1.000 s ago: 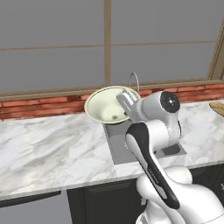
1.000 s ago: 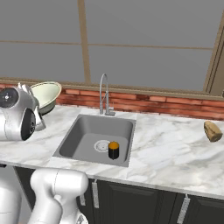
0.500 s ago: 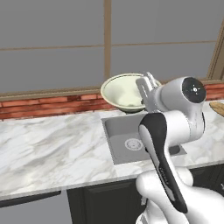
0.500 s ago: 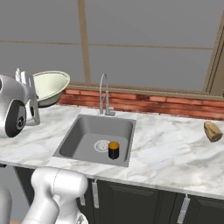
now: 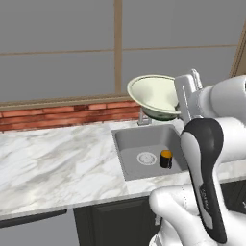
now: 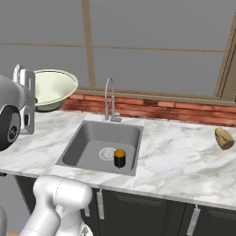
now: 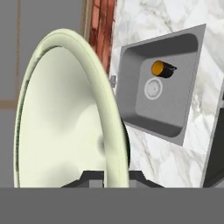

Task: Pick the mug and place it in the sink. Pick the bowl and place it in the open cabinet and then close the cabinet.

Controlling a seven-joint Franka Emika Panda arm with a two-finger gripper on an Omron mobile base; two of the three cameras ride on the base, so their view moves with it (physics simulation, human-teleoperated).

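My gripper (image 5: 178, 106) is shut on the rim of the pale cream bowl (image 5: 153, 95), which hangs tilted in the air above the back of the sink (image 5: 126, 146). From the other side the bowl (image 6: 53, 87) sits left of the faucet, with the gripper (image 6: 32, 99) at its left edge. In the hand view the bowl (image 7: 61, 122) stands edge-on, its rim between the fingertips of the gripper (image 7: 111, 175). A black mug (image 5: 166, 158) with an orange inside stands in the sink basin (image 6: 90, 138) beside the drain, also seen as the mug (image 6: 120, 158) and mug (image 7: 162, 69). The cabinet is below the counter.
A chrome gooseneck faucet (image 6: 109, 99) rises behind the sink. A brown lump (image 6: 224, 138) lies on the marble counter (image 6: 184, 156) at the right. A brick strip (image 5: 57, 115) and a window back the counter. Dark lower doors with short handles (image 6: 99, 203) run below.
The arm has lifted the bowl higher and carried it to the right in the left base view, over the sink's back edge. The mug has stayed in the sink.
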